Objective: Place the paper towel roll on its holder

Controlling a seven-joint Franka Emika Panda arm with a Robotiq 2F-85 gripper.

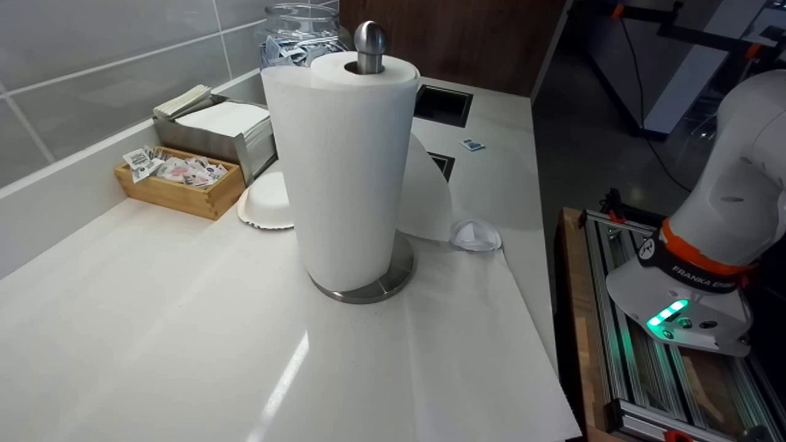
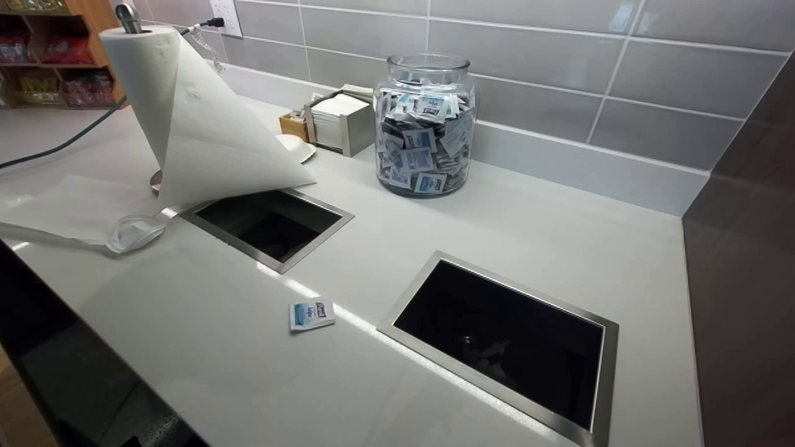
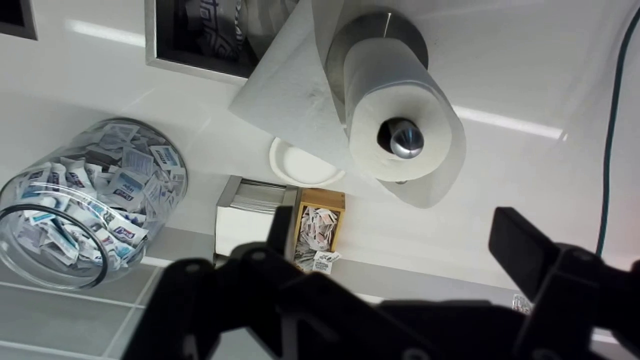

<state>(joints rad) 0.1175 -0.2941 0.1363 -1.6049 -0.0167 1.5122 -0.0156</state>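
- One white, cylindrical paper towel roll (image 1: 344, 178) stands on end at the centre of an exterior view, around the ball-topped metal post (image 1: 370, 50) of one brushed-steel holder (image 1: 398, 274); placing looks done, or nearly.
- It should be light, soft outside, dry rather than slippery; a hard squeeze would likely dent it.
- One loose white paper sheet (image 2: 227, 146) fans out at the left of an exterior view; tugged, it could tear or unwind. Any hold is best taken high on the wound sides, clear of sheet and post.
- The black jaws, along the bottom of the wrist view, are spread wide and grasp nothing.
- On the pale, glossy table (image 1: 184, 319), at the upper left of an exterior view: one round white dish (image 1: 267, 199) (perhaps several stacked), one grey metal dispenser (image 1: 202, 142) of white paper napkins (image 1: 230, 118), one light wooden box (image 1: 164, 194) of small white packets (image 1: 190, 170).
- In an exterior view: one clear plastic piece (image 2: 136, 233) at left, one flat blue-and-white packet (image 2: 312, 315) below and left of centre, two dark, steel-framed openings (image 2: 606, 385).
- Upper centre of an exterior view: one clear glass jar (image 2: 427, 69), its blue-and-white sachets (image 2: 417, 160) too many to count.
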